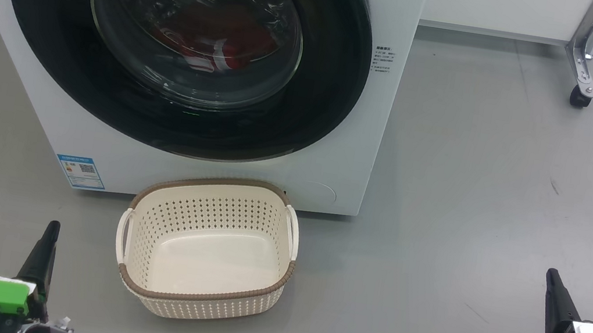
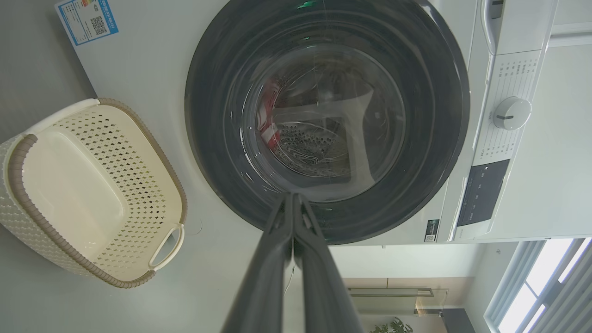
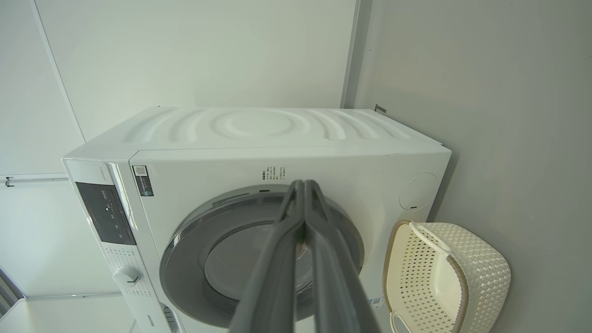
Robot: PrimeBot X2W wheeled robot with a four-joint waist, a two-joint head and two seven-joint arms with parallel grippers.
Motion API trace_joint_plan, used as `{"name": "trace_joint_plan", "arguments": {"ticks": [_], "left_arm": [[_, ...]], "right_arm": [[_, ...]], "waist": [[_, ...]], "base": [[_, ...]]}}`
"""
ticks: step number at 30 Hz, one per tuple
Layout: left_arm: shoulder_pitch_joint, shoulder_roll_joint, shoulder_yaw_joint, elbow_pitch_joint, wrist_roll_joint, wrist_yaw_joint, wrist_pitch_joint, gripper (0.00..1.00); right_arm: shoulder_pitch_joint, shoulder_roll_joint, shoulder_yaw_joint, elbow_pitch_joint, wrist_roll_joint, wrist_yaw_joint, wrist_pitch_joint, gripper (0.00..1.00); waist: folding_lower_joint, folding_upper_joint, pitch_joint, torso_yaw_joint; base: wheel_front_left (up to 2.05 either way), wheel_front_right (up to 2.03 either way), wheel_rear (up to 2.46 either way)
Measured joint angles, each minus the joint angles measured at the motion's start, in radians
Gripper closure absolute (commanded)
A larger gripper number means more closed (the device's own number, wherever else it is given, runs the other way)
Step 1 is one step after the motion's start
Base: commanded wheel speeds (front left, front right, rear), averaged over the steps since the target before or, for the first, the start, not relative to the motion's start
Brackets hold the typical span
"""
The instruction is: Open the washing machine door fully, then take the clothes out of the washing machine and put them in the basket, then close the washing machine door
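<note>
Grey floor [image 1: 475, 187] carries everything in view, and the washing machine [image 1: 374, 160] standing on it is my reference.

**Condition**
- The washing machine door [image 1: 37, 51] lies flush against the front of the washing machine. Opening it is the step in hand and is not yet done.
- The clothes [image 1: 221, 41] show red through the glass bowl, inside the washing machine.
- The basket [image 1: 204, 308] sits directly in front of the washing machine, below the door and close to the front panel, with nothing in it.
- The left end effector [image 1: 52, 227] is closed, fingers pressed together, gripping nothing. It hangs in front of the washing machine toward its left corner, well apart from it.
- The right end effector [image 1: 552, 276] is likewise closed and empty, in front of the washing machine and beyond its right side.

**Procedure (my judgement)**
1. I part the fingers of the working end effector before approaching.
2. I locate the pull point on the black rim. I cannot tell its position with certainty from these views.
3. I hook behind the rim and pull along the hinge arc, not straight out.
4. I check that the lower rim passes above the basket.
5. I swing the door fully clear of the washing machine's opening.
</note>
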Motion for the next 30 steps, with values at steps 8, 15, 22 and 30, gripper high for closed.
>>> {"name": "trace_joint_plan", "arguments": {"ticks": [8,15,22,30], "left_arm": [[0.0,0.0,0.0,0.0,0.0,0.0,0.0,1.0],[0.0,0.0,0.001,0.0,0.0,0.0,0.003,1.0],[0.0,0.0,0.001,0.0,0.001,0.0,0.004,1.0],[0.0,-0.001,0.001,0.0,0.001,0.0,0.004,1.0]], "right_arm": [[0.0,0.0,0.0,0.0,0.0,0.0,0.0,1.0],[0.0,0.0,0.0,0.0,0.0,0.0,0.0,1.0],[0.0,0.0,-0.001,0.0,0.0,0.0,0.0,1.0],[0.0,0.0,-0.001,0.0,0.0,0.0,0.0,1.0]], "waist": [[0.0,0.0,0.0,0.0],[0.0,0.0,0.0,0.0],[0.0,0.0,0.0,0.0],[0.0,0.0,0.0,0.0]], "base": [[0.0,0.0,0.0],[0.0,0.0,0.0],[0.0,0.0,0.0],[0.0,0.0,0.0]]}}
